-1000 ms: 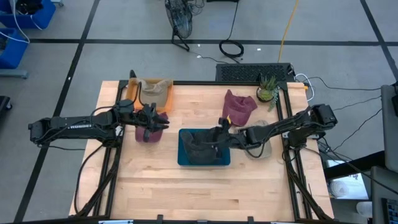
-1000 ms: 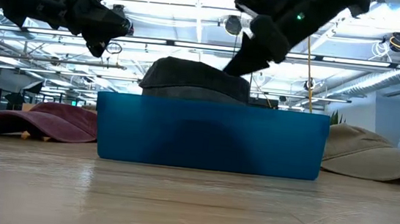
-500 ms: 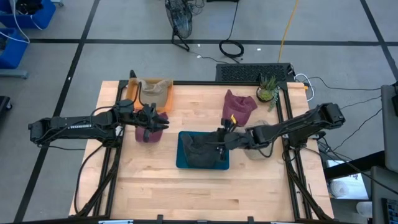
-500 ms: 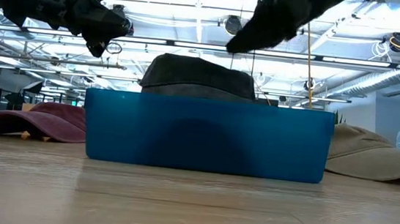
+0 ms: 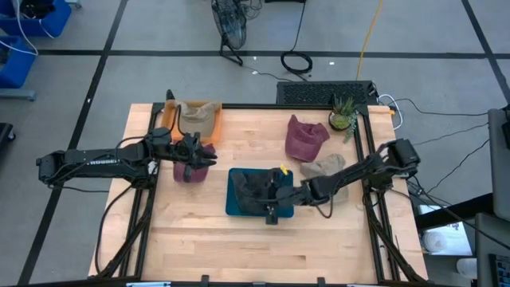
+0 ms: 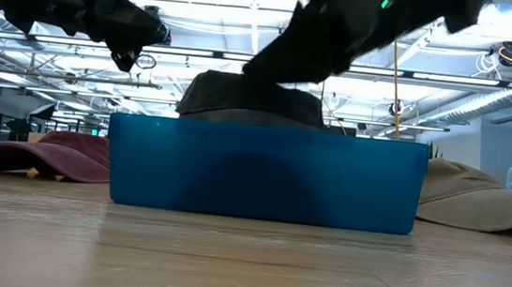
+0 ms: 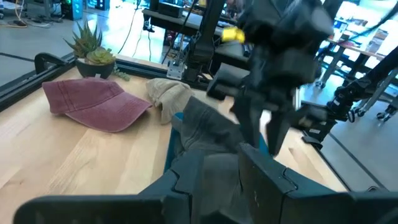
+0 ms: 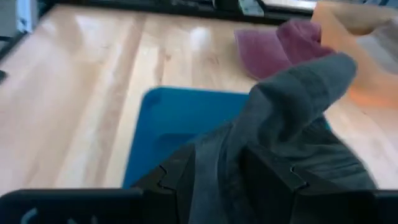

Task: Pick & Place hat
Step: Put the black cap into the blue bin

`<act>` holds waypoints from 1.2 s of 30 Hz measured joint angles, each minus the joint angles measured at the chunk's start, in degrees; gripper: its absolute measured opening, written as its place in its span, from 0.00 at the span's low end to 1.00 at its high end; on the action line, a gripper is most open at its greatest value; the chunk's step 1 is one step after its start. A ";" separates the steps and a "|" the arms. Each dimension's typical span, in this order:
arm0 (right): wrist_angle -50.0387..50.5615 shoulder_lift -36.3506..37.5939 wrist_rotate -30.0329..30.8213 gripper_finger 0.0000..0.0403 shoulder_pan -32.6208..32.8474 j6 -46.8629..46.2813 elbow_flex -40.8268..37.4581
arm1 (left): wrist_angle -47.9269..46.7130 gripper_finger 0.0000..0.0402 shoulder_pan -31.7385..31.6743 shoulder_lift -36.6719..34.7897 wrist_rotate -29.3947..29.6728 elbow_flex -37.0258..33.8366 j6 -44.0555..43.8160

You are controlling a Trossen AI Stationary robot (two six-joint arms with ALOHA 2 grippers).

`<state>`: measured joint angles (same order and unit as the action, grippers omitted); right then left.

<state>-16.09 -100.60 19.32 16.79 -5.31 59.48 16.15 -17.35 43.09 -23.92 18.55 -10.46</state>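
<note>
Sliding lower-left across the bin [image 5: 236,206], my right hand [image 5: 271,209] passes over the dark hat [image 5: 253,188] in it; placement is nearly done.

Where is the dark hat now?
In the high view the dark hat sits in the blue bin at table centre, with the right gripper over the bin.

Right gripper [image 5: 272,209] over dark hat [image 5: 256,190] in blue bin [image 5: 234,204].

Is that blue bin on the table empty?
No, a dark grey hat sits in the blue bin, its crown rising above the rim in the low view.
</note>
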 joint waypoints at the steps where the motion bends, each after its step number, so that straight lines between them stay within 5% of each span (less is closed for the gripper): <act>1: -0.51 -1.03 0.05 0.31 -0.23 0.01 0.00 | 0.00 0.25 0.14 0.00 0.02 0.00 -0.02; 20: 0.16 -12.73 -0.06 0.31 -5.45 -6.07 -0.33 | -0.10 0.25 0.25 0.00 0.03 0.00 1.29; 36: 3.77 -0.32 -1.61 0.31 -3.00 -1.65 -1.73 | -1.00 0.25 0.25 0.02 0.07 -0.03 1.35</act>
<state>-12.31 -100.92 17.71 13.79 -6.96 57.76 15.14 -17.10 43.11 -23.86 18.52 -9.11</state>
